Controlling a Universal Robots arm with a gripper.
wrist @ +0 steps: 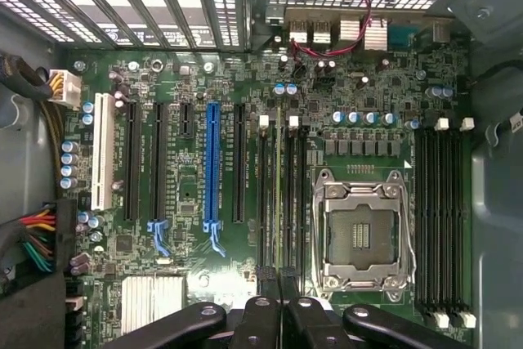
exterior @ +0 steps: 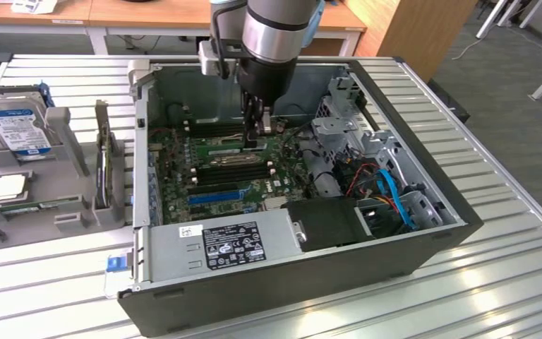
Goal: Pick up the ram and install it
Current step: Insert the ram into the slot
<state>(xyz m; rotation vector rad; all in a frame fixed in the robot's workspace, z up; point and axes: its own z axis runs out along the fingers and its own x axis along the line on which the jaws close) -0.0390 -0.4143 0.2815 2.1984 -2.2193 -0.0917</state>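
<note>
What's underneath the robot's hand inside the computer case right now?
The hand is closed on the ram, which stands edge-on along a motherboard memory slot beside the empty CPU socket. The hand hides the ram's near end, so its seating there cannot be seen.

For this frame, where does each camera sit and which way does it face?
Exterior view: off the arm, raised beside the open computer case, looking down into it; the arm and tool show.
Wrist view: on the wrist, looking straight down at the motherboard; the tool's fingers show, shut on the ram.
Shared: the motherboard and the tool over its memory slots.
</note>
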